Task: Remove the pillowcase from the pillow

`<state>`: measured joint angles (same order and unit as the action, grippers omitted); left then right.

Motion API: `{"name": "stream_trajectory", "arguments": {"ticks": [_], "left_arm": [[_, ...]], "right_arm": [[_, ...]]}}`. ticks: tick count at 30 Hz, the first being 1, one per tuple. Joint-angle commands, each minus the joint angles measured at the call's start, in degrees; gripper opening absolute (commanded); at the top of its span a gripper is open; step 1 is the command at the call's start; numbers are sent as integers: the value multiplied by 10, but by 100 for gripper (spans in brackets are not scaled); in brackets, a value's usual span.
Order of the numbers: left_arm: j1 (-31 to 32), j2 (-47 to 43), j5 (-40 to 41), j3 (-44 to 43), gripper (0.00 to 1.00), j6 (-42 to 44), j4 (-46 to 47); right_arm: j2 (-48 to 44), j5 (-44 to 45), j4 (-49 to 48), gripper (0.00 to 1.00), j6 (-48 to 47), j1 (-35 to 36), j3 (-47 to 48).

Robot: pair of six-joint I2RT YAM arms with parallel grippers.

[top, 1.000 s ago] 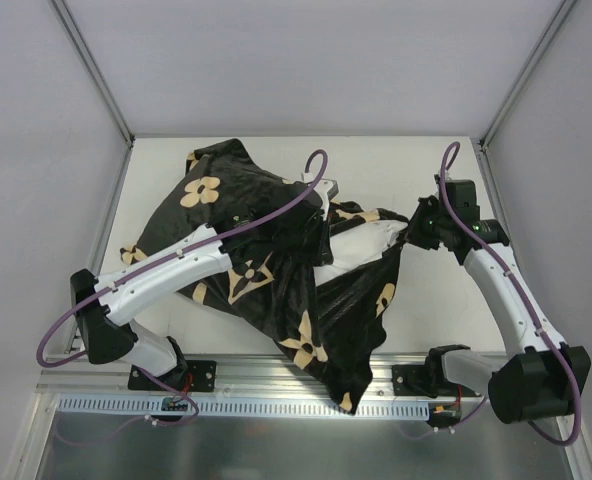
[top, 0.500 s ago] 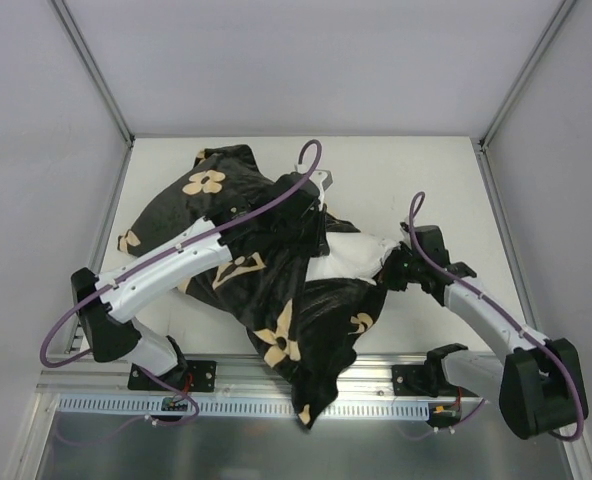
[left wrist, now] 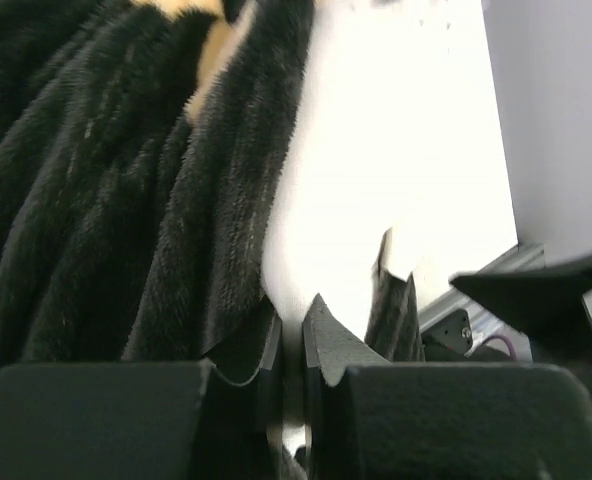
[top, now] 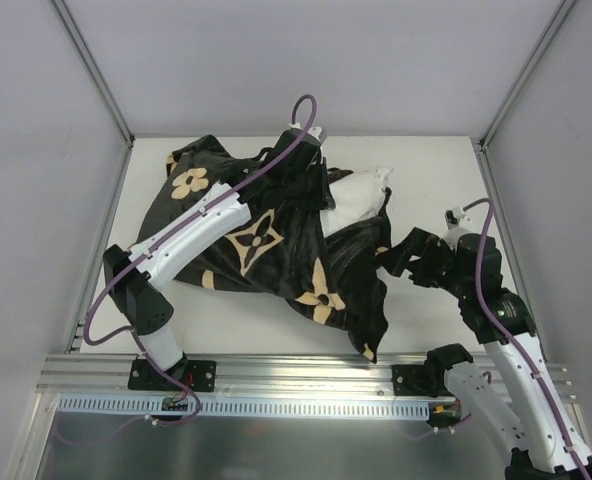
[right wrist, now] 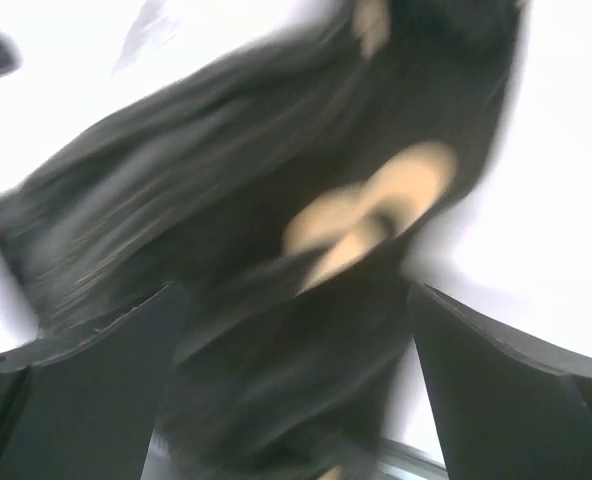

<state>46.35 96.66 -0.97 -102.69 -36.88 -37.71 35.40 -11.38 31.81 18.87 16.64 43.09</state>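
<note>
The black pillowcase [top: 276,265] with tan flowers lies bunched across the table's middle and left. The white pillow [top: 361,195] sticks out of it at the far right. My left gripper [top: 314,152] is at the far middle, buried in the fabric. In the left wrist view its jaws [left wrist: 293,320] are shut on a thin white strip of the pillow [left wrist: 356,180], with pillowcase folds [left wrist: 106,180] hanging to their left. My right gripper [top: 398,262] is open just right of the pillowcase's edge. Its fingers [right wrist: 296,290] stand wide apart, with the blurred pillowcase [right wrist: 276,200] beyond them.
A corner of the pillowcase [top: 371,348] reaches almost to the aluminium rail [top: 296,372] at the table's near edge. Bare white table [top: 436,170] shows at the far right and at the near left [top: 126,320]. Enclosure posts and walls stand round three sides.
The right gripper opened, let go of the pillowcase and drew back toward the near right. The left arm pulled toward the far edge, dragging the pillow and pillowcase back off the rail.
</note>
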Motion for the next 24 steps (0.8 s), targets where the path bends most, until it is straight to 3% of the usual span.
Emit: {"name": "stream_trajectory", "arguments": {"ticks": [1, 4, 12, 13, 15, 16, 17, 18, 20, 24], "left_arm": [[-18, 16, -12, -46, 0, -12, 53], [-31, 36, -29, -62, 0, -15, 54], [-40, 62, -42, -90, 0, -19, 53], [-41, 64, -41, -95, 0, -22, 54], [-44, 68, -40, -102, 0, -28, 54], [-49, 73, -40, -112, 0, -32, 53], [-50, 75, -39, -116, 0, -34, 54], [-53, 79, -37, -121, 0, -37, 53], [-63, 87, -32, -131, 0, -47, 54], [-103, 117, -38, -150, 0, -82, 54]], "right_arm": [[-17, -77, 10, 100, 0, 15, 14], [-45, -168, -66, 96, 5, 42, -12], [11, -109, -55, 99, -8, 75, -51], [25, -113, -59, 95, -9, 80, -53], [62, -96, -60, 74, -9, 107, -56], [65, -86, -59, 42, -5, 126, -63], [62, -76, -59, 41, 0, 134, -68], [55, -60, -56, 14, 7, 140, -75], [36, -52, -46, 1, 21, 150, -95], [-34, -37, -14, 1, 51, 161, -123]]}}
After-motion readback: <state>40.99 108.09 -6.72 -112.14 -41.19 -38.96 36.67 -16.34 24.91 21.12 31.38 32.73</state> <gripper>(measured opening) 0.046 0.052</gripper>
